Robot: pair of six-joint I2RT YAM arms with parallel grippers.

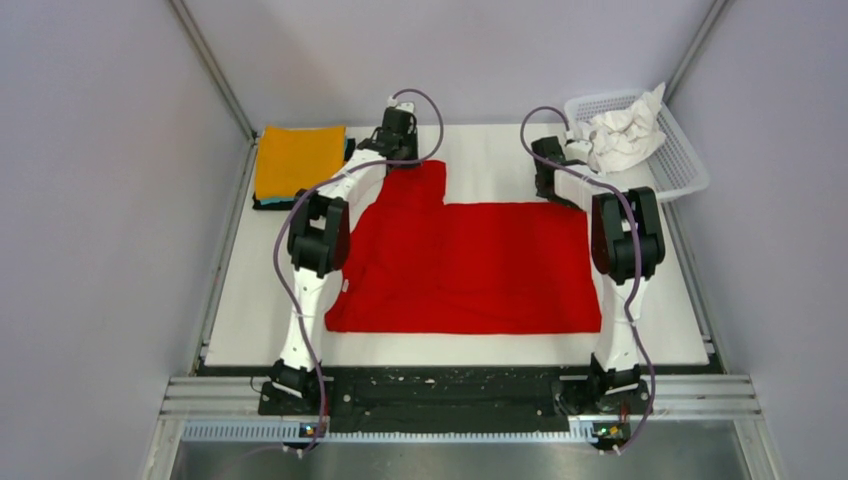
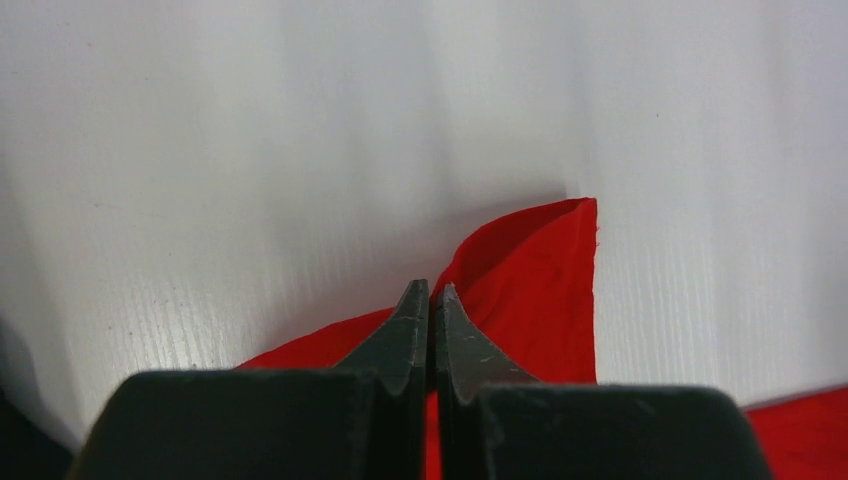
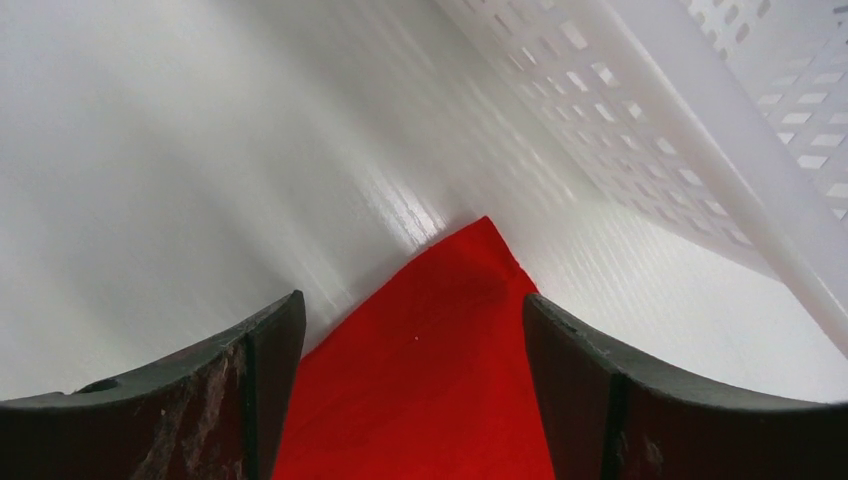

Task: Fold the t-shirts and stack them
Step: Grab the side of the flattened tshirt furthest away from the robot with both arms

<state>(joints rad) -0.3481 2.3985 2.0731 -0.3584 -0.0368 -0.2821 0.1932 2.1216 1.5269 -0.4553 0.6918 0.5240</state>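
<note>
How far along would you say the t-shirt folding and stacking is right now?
Done: an orange t-shirt lies folded over a teal one at the far left corner. In hand: the red t-shirt lies spread out, left jaws shut on its far sleeve corner, right jaws open over its far right corner. Left: folding it, stacking it, then the white t-shirt crumpled in the basket.

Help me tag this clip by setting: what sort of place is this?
Probably a lab robot test cell, not a home: plain grey walls with metal framing box in a white table, two arms are bolted to a rail at its near edge, and a red t-shirt lies spread between them.
</note>
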